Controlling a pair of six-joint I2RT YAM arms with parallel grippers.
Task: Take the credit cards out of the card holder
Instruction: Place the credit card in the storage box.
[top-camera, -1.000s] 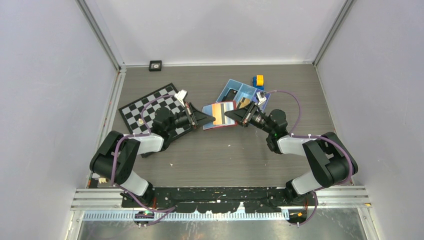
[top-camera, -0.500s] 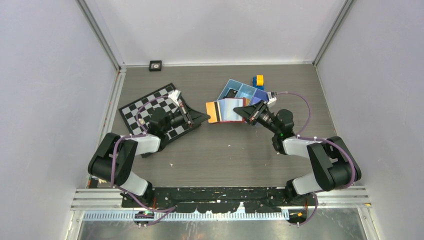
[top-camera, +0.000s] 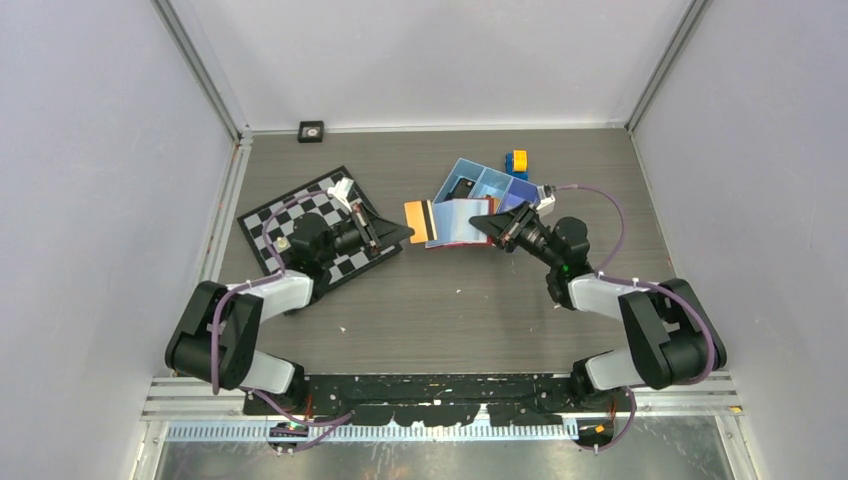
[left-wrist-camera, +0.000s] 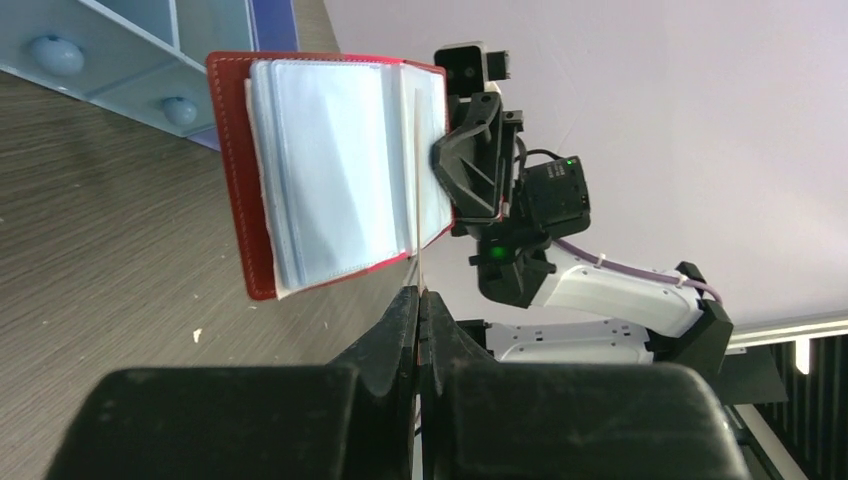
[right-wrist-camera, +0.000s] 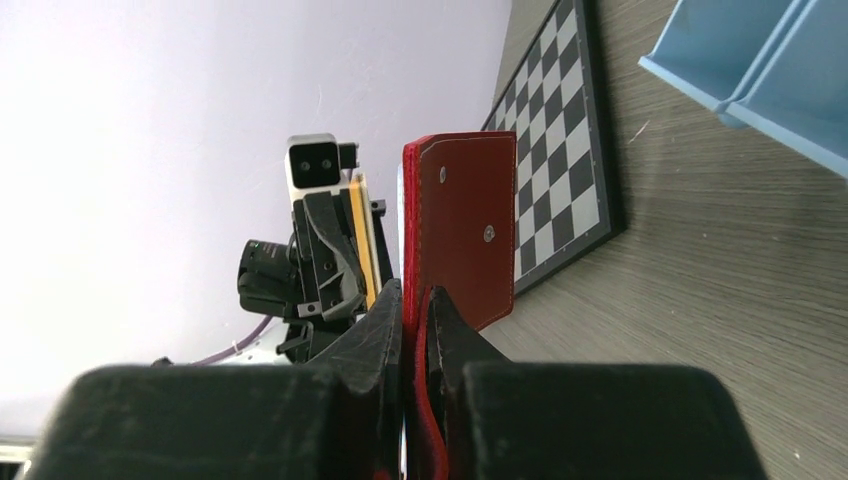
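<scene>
The red card holder (top-camera: 462, 222) hangs open above the table, pale blue pockets facing up. My right gripper (top-camera: 480, 227) is shut on its right edge; in the right wrist view the red cover (right-wrist-camera: 465, 225) stands between the jaws (right-wrist-camera: 415, 298). My left gripper (top-camera: 407, 232) is shut on an orange-gold credit card (top-camera: 417, 221) with a dark stripe. The card sticks out to the holder's left, its far end level with the holder's edge. From the left wrist the card (left-wrist-camera: 419, 180) shows edge-on, running from my left gripper (left-wrist-camera: 420, 296) across the holder (left-wrist-camera: 330, 170).
A checkerboard mat (top-camera: 300, 215) lies under the left arm. A blue three-compartment tray (top-camera: 480, 185) sits behind the holder, with a yellow and blue block (top-camera: 517, 162) beyond it. A small black object (top-camera: 311, 131) rests at the back wall.
My left gripper has drawn back to the left with the orange card, which has slid out from over the holder. The right gripper and holder shifted slightly right and back.
</scene>
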